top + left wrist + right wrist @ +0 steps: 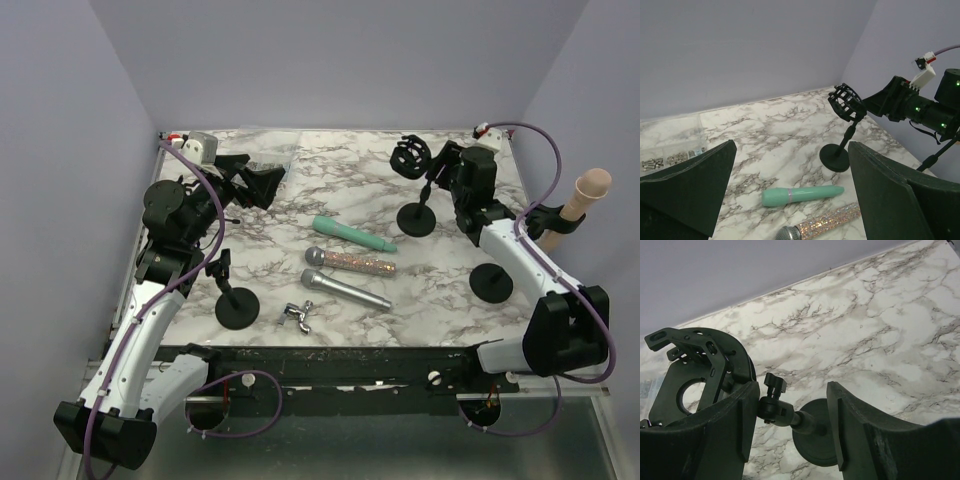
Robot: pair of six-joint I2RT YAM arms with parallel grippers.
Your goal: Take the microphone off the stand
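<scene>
A beige microphone [588, 190] sits tilted in the clip of a black stand [492, 283] at the table's right edge, its head past the edge. My right gripper [440, 172] [790, 390] is away from it, at the far-right stand with an empty cage mount [410, 155] [695, 370]. Its jaws are open and straddle that stand's swivel joint [775, 410]; the left finger touches the joint and the right finger stands apart. My left gripper [250, 182] [790, 150] hangs wide open and empty over the far left of the table.
Three loose microphones lie mid-table: a teal one [353, 234] [802, 195], a glittery one [350, 262] [822, 222] and a silver one [347, 290]. A third stand [237, 307] stands front left, a small metal tap beside it. A clear box of screws [265, 155] sits at the back left.
</scene>
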